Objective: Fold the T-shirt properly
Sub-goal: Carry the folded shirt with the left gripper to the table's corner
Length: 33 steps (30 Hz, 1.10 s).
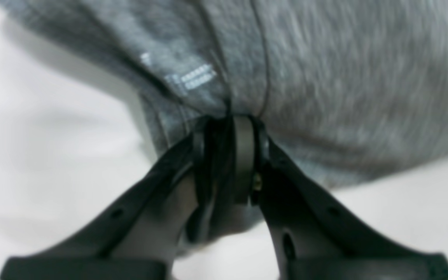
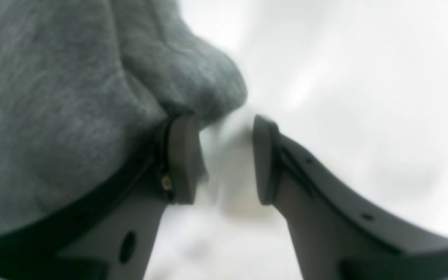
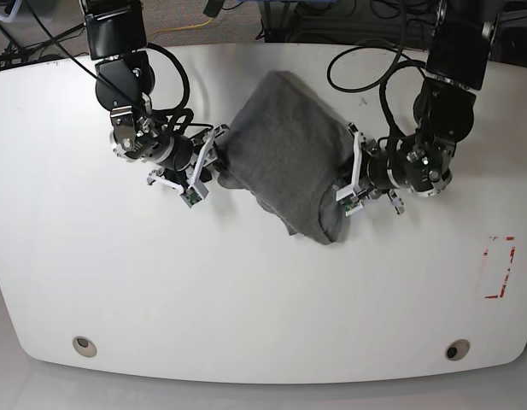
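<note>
You have bare white table point(image 3: 246, 299) all around the bunched T-shirt point(image 3: 284, 154), which lies mid-table toward the far edge, between both arms. Your left gripper point(image 1: 230, 124) pinches a grey fold; your right gripper point(image 2: 226, 155) stands spread beside the cloth, gripping nothing. The heather fabric looks rumpled and doubled over.

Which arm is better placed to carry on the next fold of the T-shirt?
Probably the left. Its fingers are pinched shut on the T-shirt, so it can pull right away. The right gripper stands open beside the cloth, with nothing between its fingers, and must grasp first.
</note>
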{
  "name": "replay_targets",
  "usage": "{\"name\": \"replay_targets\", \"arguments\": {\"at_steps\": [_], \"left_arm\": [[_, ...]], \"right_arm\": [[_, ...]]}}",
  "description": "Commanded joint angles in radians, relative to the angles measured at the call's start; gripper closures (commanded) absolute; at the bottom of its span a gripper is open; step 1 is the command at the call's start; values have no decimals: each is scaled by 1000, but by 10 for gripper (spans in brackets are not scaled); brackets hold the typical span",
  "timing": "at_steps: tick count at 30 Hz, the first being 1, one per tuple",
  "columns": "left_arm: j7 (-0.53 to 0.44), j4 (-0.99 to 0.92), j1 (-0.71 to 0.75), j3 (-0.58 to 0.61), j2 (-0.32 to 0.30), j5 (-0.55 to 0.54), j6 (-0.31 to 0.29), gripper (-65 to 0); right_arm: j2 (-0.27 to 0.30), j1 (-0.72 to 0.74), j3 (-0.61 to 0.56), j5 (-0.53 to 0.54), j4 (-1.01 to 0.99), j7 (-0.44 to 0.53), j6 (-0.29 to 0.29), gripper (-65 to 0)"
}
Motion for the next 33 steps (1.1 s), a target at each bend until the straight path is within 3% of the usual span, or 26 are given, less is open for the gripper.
{"name": "replay_targets", "arguments": {"at_steps": [1,7,13,17,22,25,28,33], "left_arm": [[-18,-12,-66,-6,-6,-11,0,-82],[-18,-21,-155,-6,-9,-14,0,-82],[-18,46,-186,-12,-61,-14,0,-82],[-13,137,-173,-37,-66,-12,0,-82],[19,244,-74,-138,-60,-11,0,-82],[23,269,-35,-155,-46,-11,0,-85],[23,272,9,-184,-3,-11,0,-156],[17,274,118,-218,61,-12,100,-354]], "right_arm": [[4,-16,2,9,61,7,5,-219],[-15,-86,-15,9,122,7,5,-219],[-26,-91,-193,8,124,7,-4,-217],[-47,-69,-284,8,125,5,-4,-217],[-105,-55,-294,8,124,-36,-4,-217],[-110,-29,-291,8,125,-64,-4,-217],[-92,-14,-288,11,128,-71,-4,-217],[-42,-5,-287,20,154,-73,-4,-217]]}}
